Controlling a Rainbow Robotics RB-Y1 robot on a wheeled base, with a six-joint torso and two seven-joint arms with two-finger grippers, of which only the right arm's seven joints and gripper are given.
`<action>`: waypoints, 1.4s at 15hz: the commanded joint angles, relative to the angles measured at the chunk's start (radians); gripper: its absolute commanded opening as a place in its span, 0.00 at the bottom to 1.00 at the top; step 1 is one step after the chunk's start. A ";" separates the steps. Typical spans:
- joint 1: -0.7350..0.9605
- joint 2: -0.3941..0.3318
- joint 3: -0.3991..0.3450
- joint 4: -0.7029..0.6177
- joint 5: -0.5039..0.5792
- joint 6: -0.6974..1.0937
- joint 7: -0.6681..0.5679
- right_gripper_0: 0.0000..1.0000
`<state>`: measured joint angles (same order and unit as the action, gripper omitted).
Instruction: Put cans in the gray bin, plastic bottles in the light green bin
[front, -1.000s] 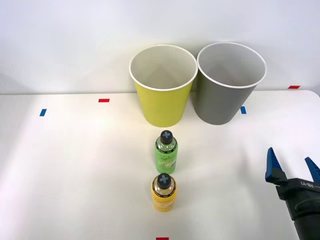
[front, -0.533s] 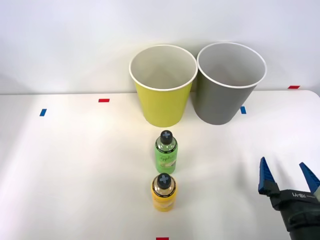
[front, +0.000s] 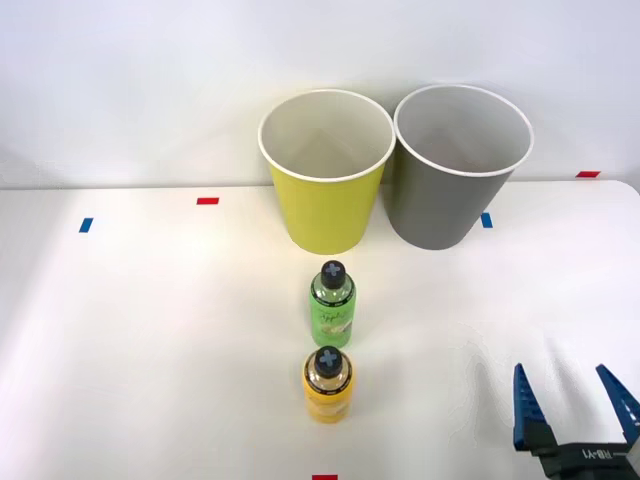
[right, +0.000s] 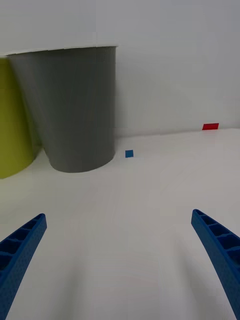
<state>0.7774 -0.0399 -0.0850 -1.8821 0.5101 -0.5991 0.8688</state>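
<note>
Two bins (front: 326, 170), two black-capped bottles (front: 331, 305), five tape marks (front: 207, 201) on the table.

White table (front: 150, 330) – smooth, evenly lit, soft shadows. Plain white wall (front: 140, 80) behind. Red tape marks (front: 207, 201) and blue tape marks (front: 86, 225) – scattered on tabletop.

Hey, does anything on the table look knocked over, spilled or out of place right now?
Nothing stands out. The green-liquid plastic bottle and the yellow-orange plastic bottle stand upright with black caps on. The yellow-green round bin and gray round bin stand upright side by side. No spill shows.
</note>
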 joint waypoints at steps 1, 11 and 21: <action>0.057 0.012 0.007 0.000 0.013 -0.060 0.064 1.00; 0.161 0.011 0.165 0.044 -0.334 -0.114 0.484 1.00; 0.195 -0.008 0.237 0.120 -0.423 -0.266 0.533 1.00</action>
<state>0.9718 -0.0460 0.1556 -1.7625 0.0912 -0.8605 1.3972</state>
